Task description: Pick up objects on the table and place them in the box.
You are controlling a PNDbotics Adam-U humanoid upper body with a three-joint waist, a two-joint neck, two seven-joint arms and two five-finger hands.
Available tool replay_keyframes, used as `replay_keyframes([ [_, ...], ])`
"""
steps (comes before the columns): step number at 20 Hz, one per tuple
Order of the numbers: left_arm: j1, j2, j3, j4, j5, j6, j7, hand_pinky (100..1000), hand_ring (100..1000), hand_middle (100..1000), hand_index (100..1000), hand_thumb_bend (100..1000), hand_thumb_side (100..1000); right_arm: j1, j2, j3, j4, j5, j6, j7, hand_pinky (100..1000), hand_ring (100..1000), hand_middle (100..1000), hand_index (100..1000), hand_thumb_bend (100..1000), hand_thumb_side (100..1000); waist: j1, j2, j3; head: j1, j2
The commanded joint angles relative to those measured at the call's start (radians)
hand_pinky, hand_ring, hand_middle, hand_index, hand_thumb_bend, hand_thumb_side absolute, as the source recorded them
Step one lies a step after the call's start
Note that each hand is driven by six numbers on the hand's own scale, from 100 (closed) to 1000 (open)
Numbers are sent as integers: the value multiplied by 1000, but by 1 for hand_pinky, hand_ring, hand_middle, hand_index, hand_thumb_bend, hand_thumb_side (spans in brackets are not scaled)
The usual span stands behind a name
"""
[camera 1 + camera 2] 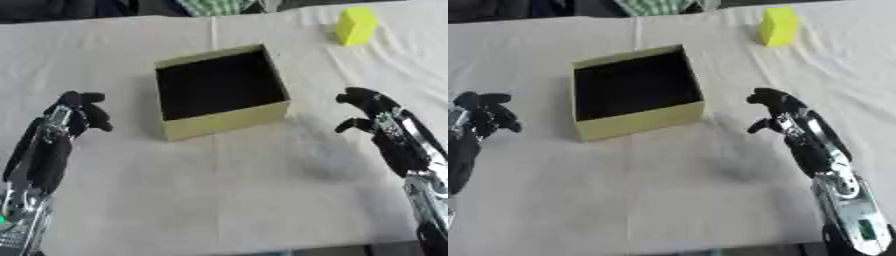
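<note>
Across the whole scene spreads a cream cloth-covered table (227,200). Mid-table stands an open olive cardboard box (226,122), dark inside. Flanking it, the left hand (74,112) and right hand (779,111) hover, fingers curled, holding nothing. Far right sits a small yellow block (356,25).

Stereo head camera, both eyes angled steeply down at the table (227,200) from close above, right eye view offset slightly sideways, both sharing the box (223,120), yellow block (357,26), both hands

Box (222,90) sits mid-table (227,200); block (356,26) lies behind, to its right, well apart.
</note>
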Motion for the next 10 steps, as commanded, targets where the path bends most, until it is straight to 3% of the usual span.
replay_keyframes([
  [1,-8,4,-2,-14,0,-4,-8,676,521,505,752,113,957,-8,-9,-3,-13,-2,-1,0,570,933,755,868,100,743,0,-16,2,0,6],
  [7,-6,6,-3,-21,3,-13,-22,676,522,505,752,114,954,-26,-33,-16,-19,-10,-14,-8,570,932,755,868,100,685,1,-20,4,0,6],
  [10,-6,9,-7,-31,8,-21,-32,676,522,506,753,115,948,-52,-65,-31,-30,-23,-30,-17,572,929,755,868,100,591,0,-22,5,-1,7],
])
